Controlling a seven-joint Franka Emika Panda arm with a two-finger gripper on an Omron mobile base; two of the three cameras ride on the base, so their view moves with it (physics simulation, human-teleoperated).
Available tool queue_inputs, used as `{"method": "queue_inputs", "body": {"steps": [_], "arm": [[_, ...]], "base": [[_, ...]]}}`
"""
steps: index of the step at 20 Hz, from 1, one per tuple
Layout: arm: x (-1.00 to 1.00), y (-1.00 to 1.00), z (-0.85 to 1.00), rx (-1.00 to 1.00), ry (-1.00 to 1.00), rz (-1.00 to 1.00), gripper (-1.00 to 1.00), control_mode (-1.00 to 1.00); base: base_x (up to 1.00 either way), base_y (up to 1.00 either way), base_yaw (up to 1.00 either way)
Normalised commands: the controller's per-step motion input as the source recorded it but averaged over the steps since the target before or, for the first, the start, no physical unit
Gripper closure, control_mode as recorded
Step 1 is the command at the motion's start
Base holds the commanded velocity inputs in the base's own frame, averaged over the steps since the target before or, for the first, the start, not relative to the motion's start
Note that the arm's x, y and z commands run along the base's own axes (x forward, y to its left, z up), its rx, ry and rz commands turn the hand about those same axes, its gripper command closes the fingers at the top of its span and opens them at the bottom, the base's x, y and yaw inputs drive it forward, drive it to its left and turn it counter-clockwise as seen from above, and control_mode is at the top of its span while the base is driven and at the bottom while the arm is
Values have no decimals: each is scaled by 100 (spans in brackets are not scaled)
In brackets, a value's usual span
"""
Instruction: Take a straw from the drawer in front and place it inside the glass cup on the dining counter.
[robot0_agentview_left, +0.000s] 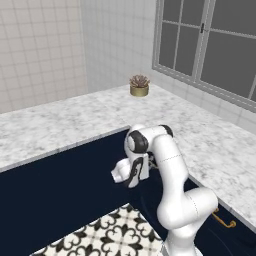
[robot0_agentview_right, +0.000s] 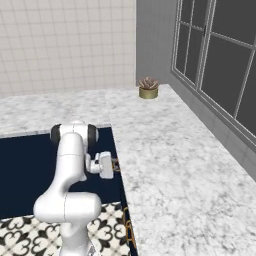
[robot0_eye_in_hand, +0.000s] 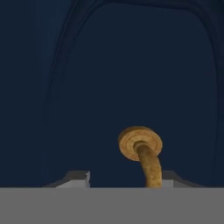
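Observation:
The drawer's flat navy front (robot0_eye_in_hand: 109, 87) faces the hand at close range, with its curved brass handle (robot0_eye_in_hand: 141, 146) sticking out towards me. My gripper (robot0_eye_in_hand: 126, 179) straddles that handle. Its two fingertips stand apart, the right one close beside the handle stem and the left one with a gap to it. From the base, the gripper (robot0_agentview_right: 113, 165) is pressed up to the navy cabinet front just under the marble edge, the arm folded low. The drawer is shut, so the straw is hidden. The glass cup and the dining counter are out of view.
An L-shaped marble worktop (robot0_agentview_left: 60, 125) runs along the tiled walls, with a small potted plant (robot0_agentview_left: 139, 86) in its corner under a window (robot0_agentview_left: 210, 40). Another brass handle (robot0_agentview_left: 224, 220) sticks out lower on the cabinet run. Patterned floor tiles (robot0_agentview_left: 115, 232) lie below.

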Motion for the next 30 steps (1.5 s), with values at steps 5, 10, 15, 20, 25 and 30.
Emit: {"method": "queue_inputs", "body": {"steps": [5,10,15,20,25,30], "arm": [[-57,90,0,0,-2,5,100,-100],[-50,100,0,0,0,6,100,-100],[-49,100,0,1,0,8,100,-100],[-41,100,0,4,3,9,100,-100],[-27,81,7,21,9,5,-100,-100],[-37,53,29,39,16,8,-100,-100]], "base": [[0,0,0],[0,0,0],[0,0,0],[0,0,0],[0,0,0],[0,0,0]]}}
